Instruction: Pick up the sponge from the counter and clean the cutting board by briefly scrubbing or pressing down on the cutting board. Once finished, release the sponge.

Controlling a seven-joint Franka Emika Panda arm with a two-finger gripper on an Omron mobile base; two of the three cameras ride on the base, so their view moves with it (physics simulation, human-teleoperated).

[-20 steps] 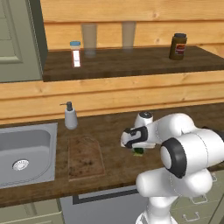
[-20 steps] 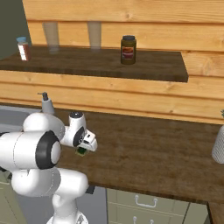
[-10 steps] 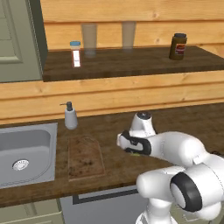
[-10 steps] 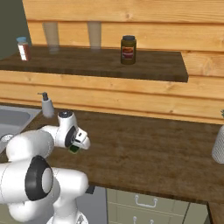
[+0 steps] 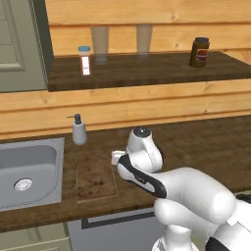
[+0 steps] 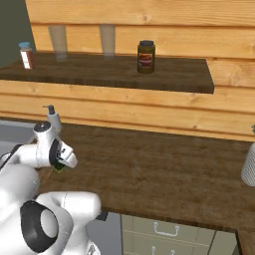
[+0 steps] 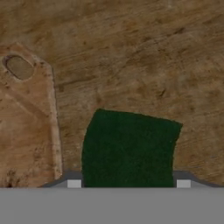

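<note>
The sponge point(image 7: 129, 148) is a dark green block, and my gripper point(image 7: 128, 183) is shut on it with a fingertip at each side. In the left base view my gripper point(image 5: 116, 158) hangs just above the right edge of the cutting board point(image 5: 93, 179), a brown stained board lying on the counter point(image 5: 206, 142). In the hand view the cutting board point(image 7: 26, 118) lies to the left, its handle hole at the upper left, and bare counter point(image 7: 131, 57) is under the sponge. From the right, the green sponge point(image 6: 59, 166) peeks out below the hand.
A grey sink point(image 5: 29, 166) lies left of the board, with a soap dispenser point(image 5: 78, 130) behind it. The shelf above holds a brown jar point(image 5: 200, 51), two glasses and a small shaker point(image 5: 85, 60). A pale object point(image 6: 249, 164) stands at the counter's far right.
The arm has swung left and stretched low over the counter, carrying the sponge from mid-counter to the right edge of the cutting board. The grip stays closed.
</note>
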